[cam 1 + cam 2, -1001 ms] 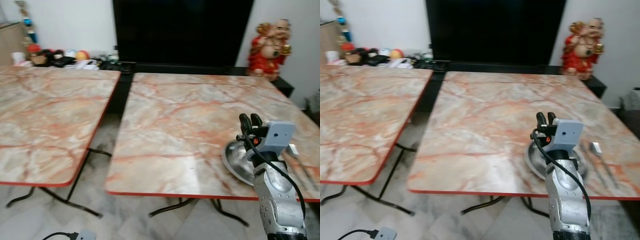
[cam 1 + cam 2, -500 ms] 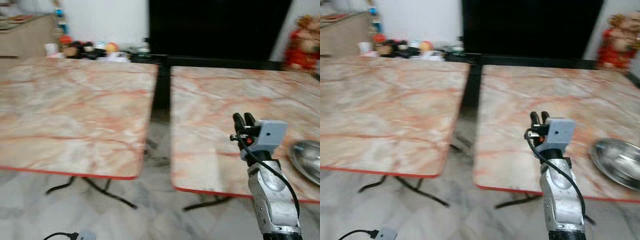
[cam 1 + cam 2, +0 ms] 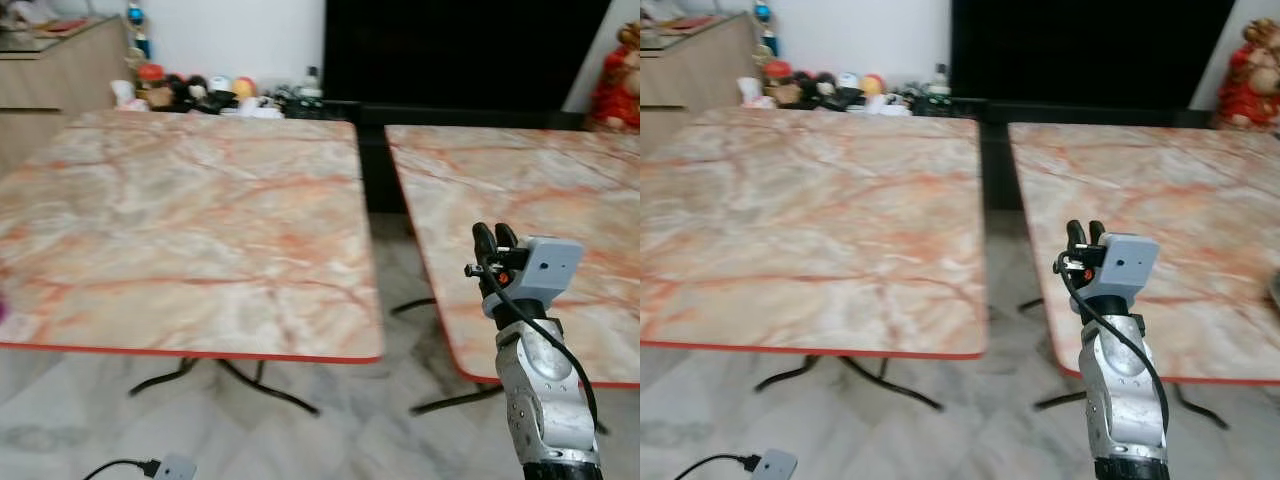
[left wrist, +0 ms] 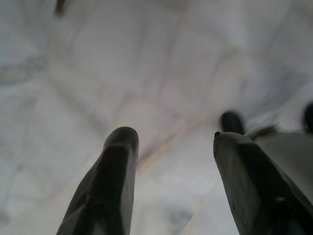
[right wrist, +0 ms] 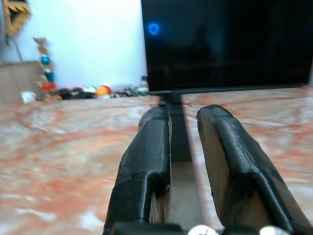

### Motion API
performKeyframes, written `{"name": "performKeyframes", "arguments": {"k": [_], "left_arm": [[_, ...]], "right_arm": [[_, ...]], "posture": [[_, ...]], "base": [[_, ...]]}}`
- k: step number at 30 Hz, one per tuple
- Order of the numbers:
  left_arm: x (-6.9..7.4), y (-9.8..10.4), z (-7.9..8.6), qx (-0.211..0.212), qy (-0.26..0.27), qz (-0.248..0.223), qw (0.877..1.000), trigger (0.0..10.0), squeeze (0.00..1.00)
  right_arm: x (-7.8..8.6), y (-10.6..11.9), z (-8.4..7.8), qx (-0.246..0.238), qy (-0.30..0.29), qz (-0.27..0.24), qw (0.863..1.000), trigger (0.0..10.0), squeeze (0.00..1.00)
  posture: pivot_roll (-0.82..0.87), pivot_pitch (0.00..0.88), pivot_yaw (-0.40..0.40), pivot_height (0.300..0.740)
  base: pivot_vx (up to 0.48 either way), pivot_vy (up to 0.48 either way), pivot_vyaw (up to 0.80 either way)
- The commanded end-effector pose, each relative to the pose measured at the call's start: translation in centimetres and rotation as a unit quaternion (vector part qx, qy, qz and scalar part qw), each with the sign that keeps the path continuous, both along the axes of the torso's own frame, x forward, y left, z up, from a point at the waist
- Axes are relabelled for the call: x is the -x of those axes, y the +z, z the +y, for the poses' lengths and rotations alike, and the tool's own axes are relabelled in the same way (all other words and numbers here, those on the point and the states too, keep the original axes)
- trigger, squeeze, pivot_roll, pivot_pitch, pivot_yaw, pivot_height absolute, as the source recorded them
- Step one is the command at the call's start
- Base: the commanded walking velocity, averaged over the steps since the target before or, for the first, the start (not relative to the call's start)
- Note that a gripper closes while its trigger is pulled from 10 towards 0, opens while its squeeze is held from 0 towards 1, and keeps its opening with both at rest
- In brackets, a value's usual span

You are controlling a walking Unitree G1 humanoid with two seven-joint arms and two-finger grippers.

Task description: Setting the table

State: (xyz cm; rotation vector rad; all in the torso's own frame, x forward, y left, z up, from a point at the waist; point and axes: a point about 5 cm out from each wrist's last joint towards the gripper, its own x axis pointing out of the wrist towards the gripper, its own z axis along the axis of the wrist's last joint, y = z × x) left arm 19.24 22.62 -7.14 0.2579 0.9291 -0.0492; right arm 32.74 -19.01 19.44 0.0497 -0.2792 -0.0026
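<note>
I have the right hand (image 3: pixel 495 236) raised in front of me, held up over the gap between two marble-patterned tables, its two black fingers (image 5: pixel 146 161) pointing forward and close together with only a narrow slit between them and nothing held. The left table (image 3: pixel 180 230) takes up most of my view, its orange-veined top edged in red; the right table (image 3: pixel 1160 200) stands just beside it across a dark gap. From the right wrist I look along the fingers toward a big black screen (image 5: pixel 225 44) against the white wall, with a row of small ornaments (image 3: pixel 200 92) lined up behind the left table. A red figurine (image 3: pixel 1248 75) sits at the far corner beyond the right table. At the right table's near edge a sliver of something dark (image 3: pixel 1275 290) peeks in; I cannot tell what it is. The left hand (image 4: pixel 171 142) hangs low over the pale tiled floor (image 4: pixel 122 58), its fingers well apart and empty. A cable with a small plug (image 3: pixel 770 464) runs to the camera mount on my left hand.
</note>
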Motion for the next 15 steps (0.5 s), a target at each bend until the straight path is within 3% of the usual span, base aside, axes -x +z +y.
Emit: {"name": "performKeyframes", "arguments": {"k": [1, 15], "left_arm": [[0.74, -0.50, -0.41, 0.006, 0.000, 0.015, 1.000, 10.0, 0.00], [0.92, -0.57, -0.34, 0.006, -0.001, 0.017, 1.000, 10.0, 0.00]], "right_arm": [[0.19, -0.09, -0.94, -0.007, -0.016, 0.000, 1.000, 10.0, 0.00], [0.13, 0.05, -0.74, -0.009, -0.014, -0.001, 1.000, 10.0, 0.00]], "posture": [[-0.06, 0.101, 0.018, 0.740], [-0.06, 0.128, 0.020, 0.740]], "base": [[0.000, 0.480, 0.00], [0.000, 0.480, 0.00]]}}
